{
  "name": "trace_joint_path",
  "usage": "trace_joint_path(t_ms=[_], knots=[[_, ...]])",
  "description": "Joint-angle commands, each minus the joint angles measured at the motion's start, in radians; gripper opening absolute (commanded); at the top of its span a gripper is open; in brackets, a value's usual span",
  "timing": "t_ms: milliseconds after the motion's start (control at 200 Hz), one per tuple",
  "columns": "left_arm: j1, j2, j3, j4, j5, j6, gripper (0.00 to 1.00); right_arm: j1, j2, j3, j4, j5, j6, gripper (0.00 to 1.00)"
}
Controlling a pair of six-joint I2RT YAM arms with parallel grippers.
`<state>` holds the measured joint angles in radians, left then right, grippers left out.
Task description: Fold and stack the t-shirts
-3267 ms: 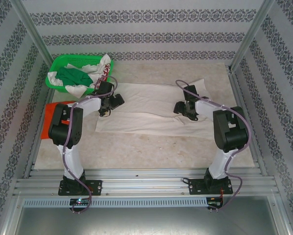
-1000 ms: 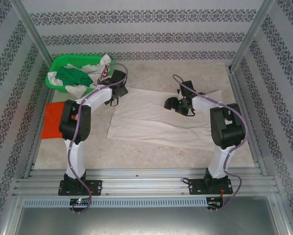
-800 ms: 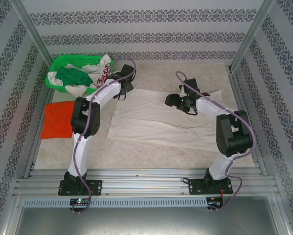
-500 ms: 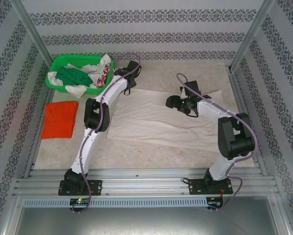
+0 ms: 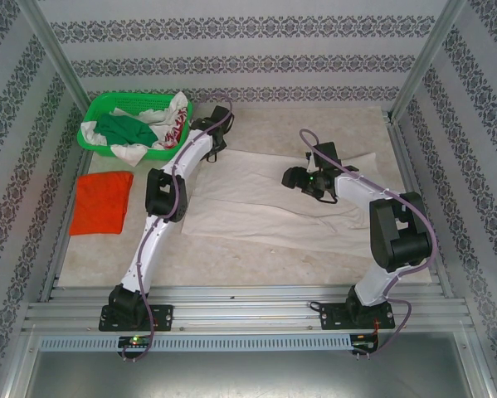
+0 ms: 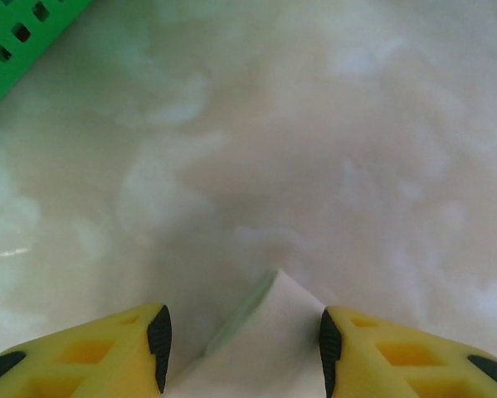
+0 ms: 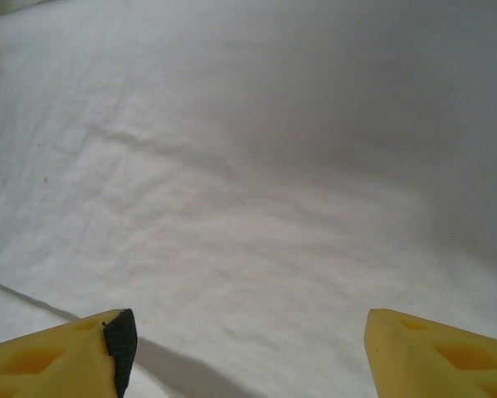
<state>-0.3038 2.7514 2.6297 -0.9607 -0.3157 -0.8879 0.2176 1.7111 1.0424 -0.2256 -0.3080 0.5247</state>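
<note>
The cream-white t-shirt (image 5: 265,195) lies spread flat across the middle of the table. My left gripper (image 5: 212,152) is stretched out to its far left corner, next to the basket. In the left wrist view that gripper (image 6: 244,352) is open, and the white shirt corner (image 6: 269,336) lies between its yellow fingers (image 6: 107,348). My right gripper (image 5: 288,177) hovers over the shirt's upper middle. It is open wide (image 7: 244,352) above smooth white cloth (image 7: 273,166). The orange-red t-shirt (image 5: 103,201) lies folded at the left edge.
A green mesh basket (image 5: 107,104) holding green and white cloth stands at the back left; its rim (image 6: 16,33) shows close to the left gripper. Metal frame posts and patterned walls enclose the table. Bare marbled tabletop (image 5: 256,261) lies in front of the white shirt.
The left arm has stretched toward the back, carrying its gripper from the shirt's left side to the far left corner. The right gripper has shifted a little left. The shirt's near left edge has moved right.
</note>
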Motion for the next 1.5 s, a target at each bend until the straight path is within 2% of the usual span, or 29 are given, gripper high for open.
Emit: trace_joint_path(t_ms=[0,225,590,719,789,994,1049,1104,1174,1319,1379,1494], knots=[[0.027,0.025,0.033,0.022,0.026,0.045,0.51,-0.011,-0.013,-0.021,0.027,-0.026,0.011,0.73],[0.035,0.032,0.041,0.024,0.064,0.083,0.48,-0.012,-0.001,-0.018,0.033,-0.028,0.015,0.73],[0.035,0.02,0.042,0.039,0.084,0.098,0.15,-0.009,0.008,-0.012,0.034,-0.029,0.017,0.73],[0.034,0.005,0.042,0.048,0.097,0.11,0.08,-0.018,-0.003,-0.009,0.027,-0.007,0.015,0.73],[0.035,-0.005,0.041,0.055,0.109,0.121,0.04,-0.037,-0.016,0.002,0.014,0.025,0.011,0.73],[0.028,-0.048,0.023,0.061,0.134,0.163,0.02,-0.139,-0.03,0.061,-0.033,0.126,0.006,0.72],[0.023,-0.067,0.005,0.063,0.134,0.169,0.08,-0.167,-0.028,0.077,-0.034,0.135,0.003,0.73],[0.022,-0.086,-0.021,0.069,0.13,0.168,0.28,-0.188,-0.027,0.093,-0.036,0.135,0.002,0.73],[0.023,-0.103,-0.031,0.056,0.113,0.162,0.44,-0.201,-0.027,0.105,-0.042,0.136,0.0,0.72],[0.021,-0.119,-0.031,0.058,0.074,0.178,0.51,-0.206,-0.021,0.102,-0.04,0.128,-0.001,0.72],[0.022,-0.113,-0.029,0.079,0.061,0.185,0.57,-0.206,-0.013,0.092,-0.029,0.115,0.006,0.72],[0.029,-0.06,0.022,0.083,0.056,0.183,0.56,-0.206,-0.002,0.067,-0.008,0.09,0.024,0.72]])
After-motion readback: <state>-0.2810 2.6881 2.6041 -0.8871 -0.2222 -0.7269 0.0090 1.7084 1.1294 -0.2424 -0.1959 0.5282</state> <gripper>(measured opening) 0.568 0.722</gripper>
